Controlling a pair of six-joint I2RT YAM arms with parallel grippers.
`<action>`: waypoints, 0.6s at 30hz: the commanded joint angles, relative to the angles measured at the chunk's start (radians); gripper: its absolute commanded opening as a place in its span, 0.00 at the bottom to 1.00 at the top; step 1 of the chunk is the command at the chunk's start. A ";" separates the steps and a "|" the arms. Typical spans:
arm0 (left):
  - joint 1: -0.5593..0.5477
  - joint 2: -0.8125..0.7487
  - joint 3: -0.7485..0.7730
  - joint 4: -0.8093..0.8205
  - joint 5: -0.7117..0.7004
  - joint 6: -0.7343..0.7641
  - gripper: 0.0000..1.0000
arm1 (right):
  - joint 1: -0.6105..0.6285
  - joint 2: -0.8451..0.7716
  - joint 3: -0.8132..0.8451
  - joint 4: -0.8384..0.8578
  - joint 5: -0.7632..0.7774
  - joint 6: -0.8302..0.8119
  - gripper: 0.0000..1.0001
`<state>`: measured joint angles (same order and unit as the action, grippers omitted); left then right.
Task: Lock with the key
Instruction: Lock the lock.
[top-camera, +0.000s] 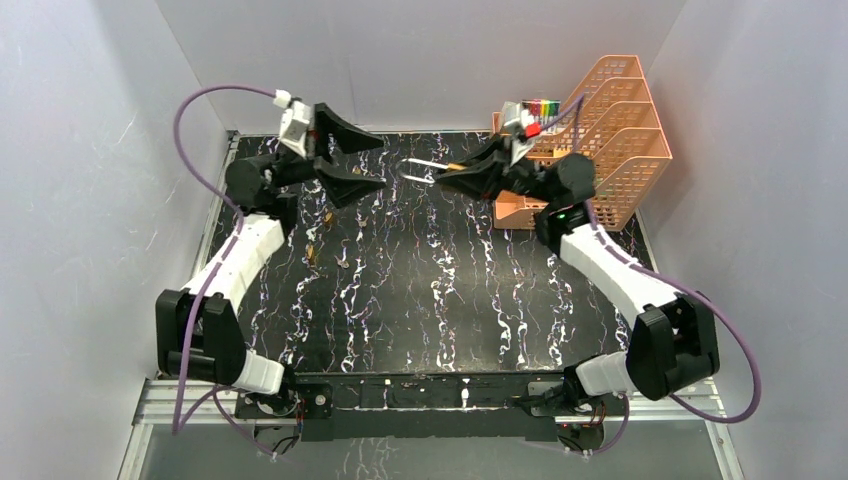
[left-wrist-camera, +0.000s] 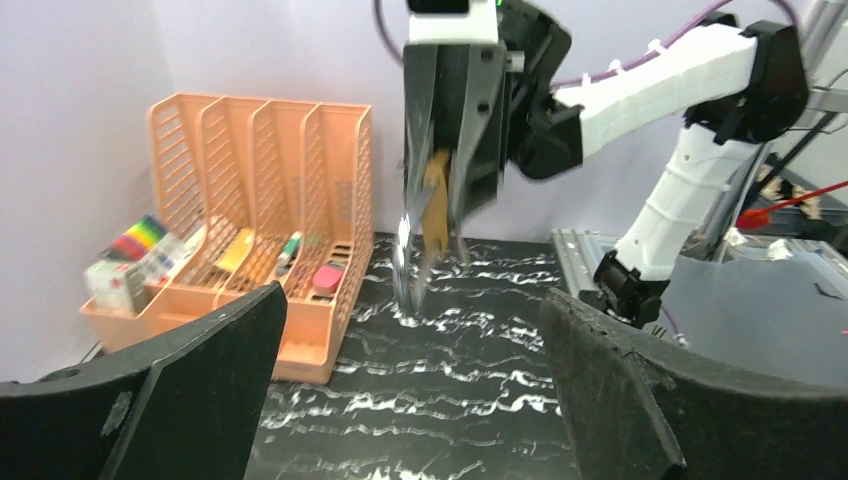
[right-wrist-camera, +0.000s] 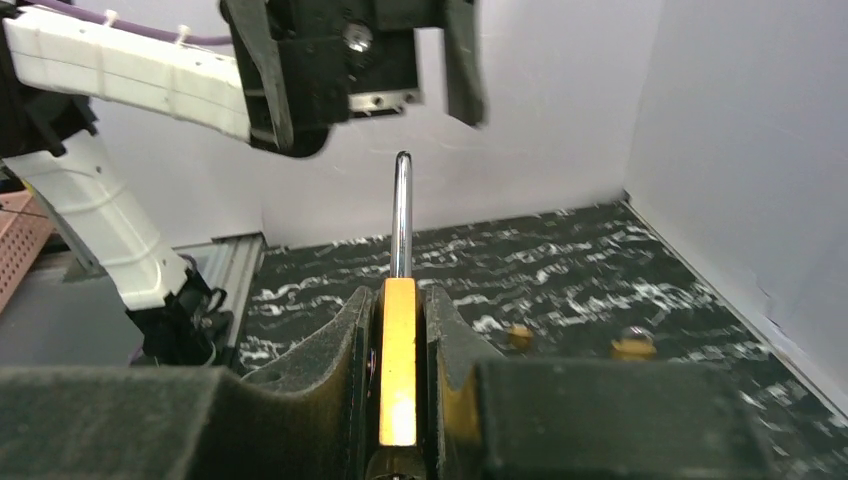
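Right claw (right-wrist-camera: 400, 312): closed on the padlock (right-wrist-camera: 399, 372), pads flat on the two broad faces of the brass body. The lock is held in the air beside the open front of the peach file rack (top-camera: 620, 150), on the side away from the wall. The shackle (right-wrist-camera: 401, 210) points away from the rack toward the left claw (top-camera: 376, 163).

Left claw: spread wide, holding nothing, level with the lock and farther from the rack, fingers facing the shackle tip.

Handling, as a judgement: the brass body is rigid, dense for its size and smooth, so it could twist under a key's turning load. A flat-face grip low on the body suits it and leaves the shackle free. The chromed shackle is slick and round, a poor place to take hold.

Small brass pieces (top-camera: 327, 215) lie on the desk (top-camera: 430, 300), well apart from the rack, below the left claw in the overhead view.

Not resolved:
- Whether those pieces are keys; they are too small to tell.
- The keyhole end, buried between the right fingers.
- Whether the shackle is latched; the left wrist view is motion-blurred.
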<state>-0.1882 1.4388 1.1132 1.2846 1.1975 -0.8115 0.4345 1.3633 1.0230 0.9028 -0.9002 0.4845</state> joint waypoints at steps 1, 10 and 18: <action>0.081 -0.103 -0.023 0.061 0.131 -0.046 0.98 | -0.084 -0.020 0.201 -0.088 -0.300 0.026 0.00; -0.025 -0.020 0.069 0.057 0.394 -0.194 0.94 | -0.039 0.331 0.501 0.674 -0.642 0.867 0.00; -0.096 0.030 0.133 0.056 0.376 -0.181 0.68 | -0.003 0.486 0.672 0.803 -0.617 1.027 0.00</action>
<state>-0.2580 1.4728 1.1877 1.3000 1.5420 -0.9892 0.4280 1.8645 1.5897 1.4613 -1.5085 1.3692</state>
